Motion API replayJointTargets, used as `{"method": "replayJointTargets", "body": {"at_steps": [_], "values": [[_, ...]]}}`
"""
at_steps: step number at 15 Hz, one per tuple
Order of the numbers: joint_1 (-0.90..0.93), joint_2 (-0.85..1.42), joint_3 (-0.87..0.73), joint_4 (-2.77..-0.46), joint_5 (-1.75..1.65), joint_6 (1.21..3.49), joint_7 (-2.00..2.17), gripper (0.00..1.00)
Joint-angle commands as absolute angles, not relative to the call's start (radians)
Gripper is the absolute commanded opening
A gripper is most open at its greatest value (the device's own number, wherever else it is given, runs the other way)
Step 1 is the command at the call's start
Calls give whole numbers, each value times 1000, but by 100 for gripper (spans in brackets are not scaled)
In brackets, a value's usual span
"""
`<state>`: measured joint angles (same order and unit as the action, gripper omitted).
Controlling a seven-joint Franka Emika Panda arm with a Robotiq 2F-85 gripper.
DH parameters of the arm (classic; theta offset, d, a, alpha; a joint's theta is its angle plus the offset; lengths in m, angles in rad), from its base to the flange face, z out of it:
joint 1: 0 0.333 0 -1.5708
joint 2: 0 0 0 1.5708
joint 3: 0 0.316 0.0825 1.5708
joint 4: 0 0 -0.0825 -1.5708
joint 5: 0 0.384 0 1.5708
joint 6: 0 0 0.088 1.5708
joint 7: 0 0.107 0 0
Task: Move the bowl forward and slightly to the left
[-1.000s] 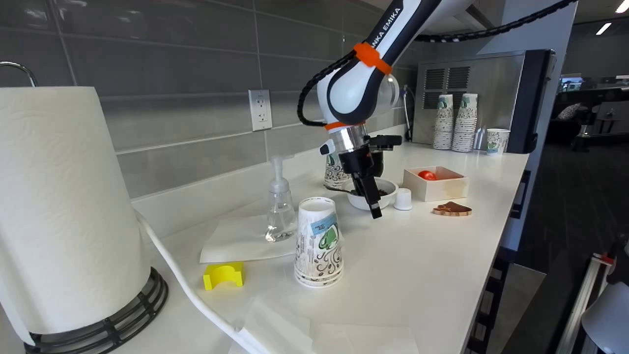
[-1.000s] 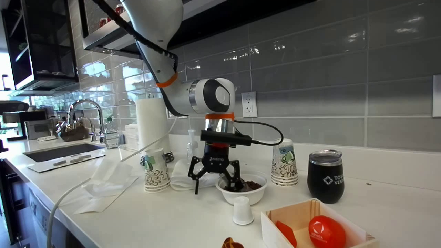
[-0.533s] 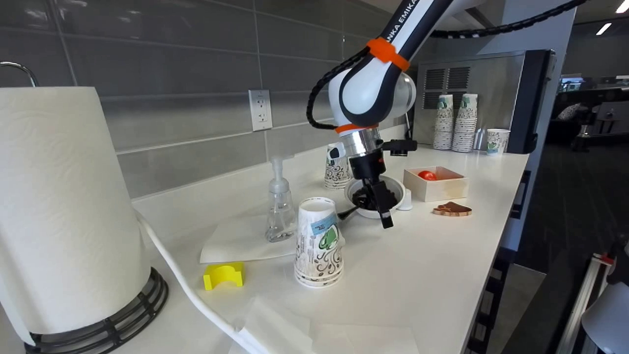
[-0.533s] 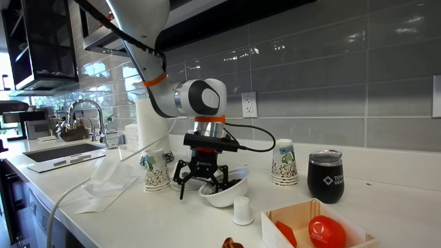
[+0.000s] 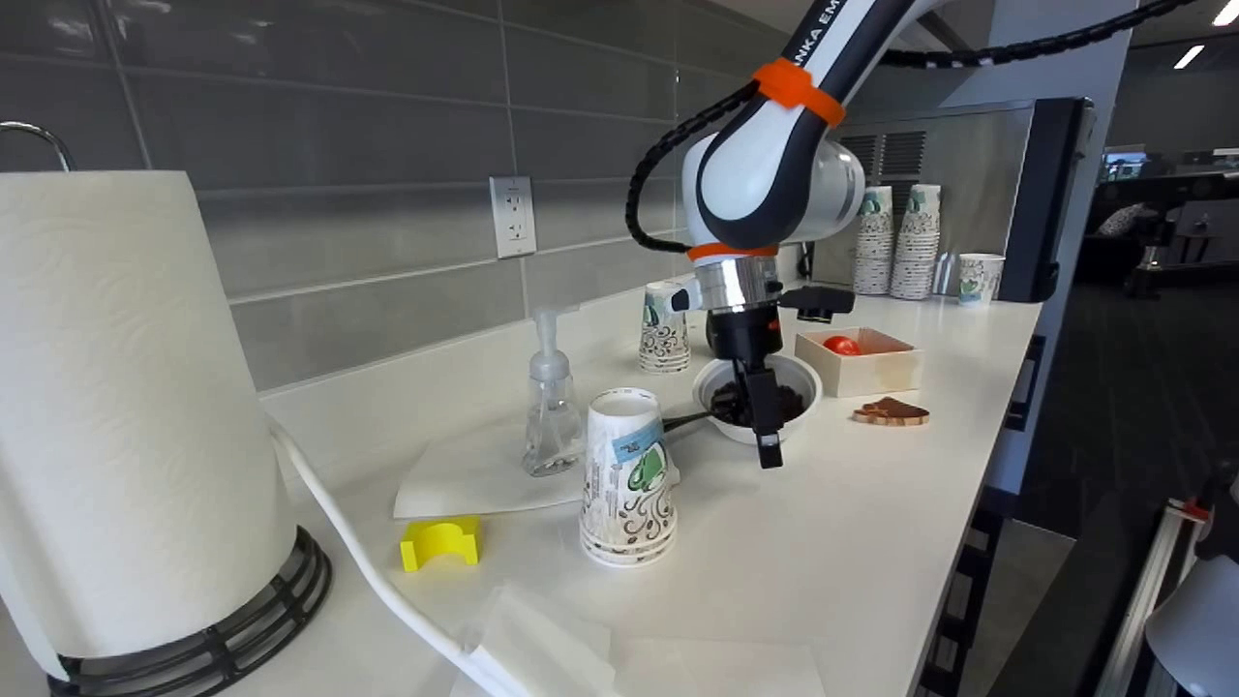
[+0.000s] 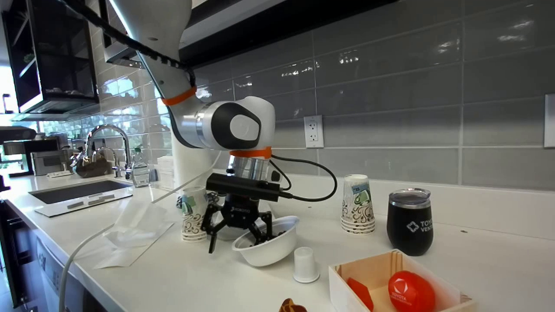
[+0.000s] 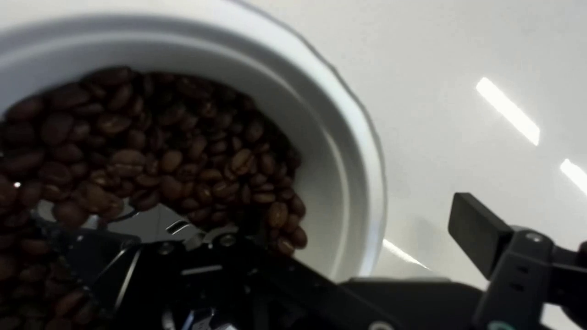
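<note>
White patterned paper cups (image 6: 194, 219), stacked, stand at the left in an exterior view. Between them and the bowl (image 6: 272, 253) pokes a dark handle (image 5: 685, 421), perhaps a spoon's; it could snag on the stack as the bowl moves. Next comes the claw (image 6: 235, 245), its 2 fingers spread wide and pinching nothing: 1 hangs outside the bowl, 1 reaches in among the coffee beans (image 7: 197, 151), with the bowl's wall between. Whether the inner tip bears on that wall I cannot tell.

Then the bowl itself, on the counter (image 6: 195, 277), tipped so that its low rim faces the outer finger. It looks like thin plastic: light, somewhat springy, smooth enough to slip from a weak hold, unlikely to break. Most of the weight is probably in the loose beans, which will run to the low side and may spill. I would take hold at that low wall, pinching firmly but not so hard as to buckle it, and let the base settle flat before sliding; the glossy counter should give little drag. At the right, just beside the bowl, sits a small white cup (image 6: 305, 265), easily knocked, I guess.
</note>
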<state>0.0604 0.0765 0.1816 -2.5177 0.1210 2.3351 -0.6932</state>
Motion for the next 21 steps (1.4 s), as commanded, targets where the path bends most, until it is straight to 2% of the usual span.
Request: {"method": "replayJointTargets", "body": {"at_steps": [1,21], "values": [[89,25,185,-2593,191,2374,-708,100],[122,-95,143,-2710,302,2365,-800,100]]}}
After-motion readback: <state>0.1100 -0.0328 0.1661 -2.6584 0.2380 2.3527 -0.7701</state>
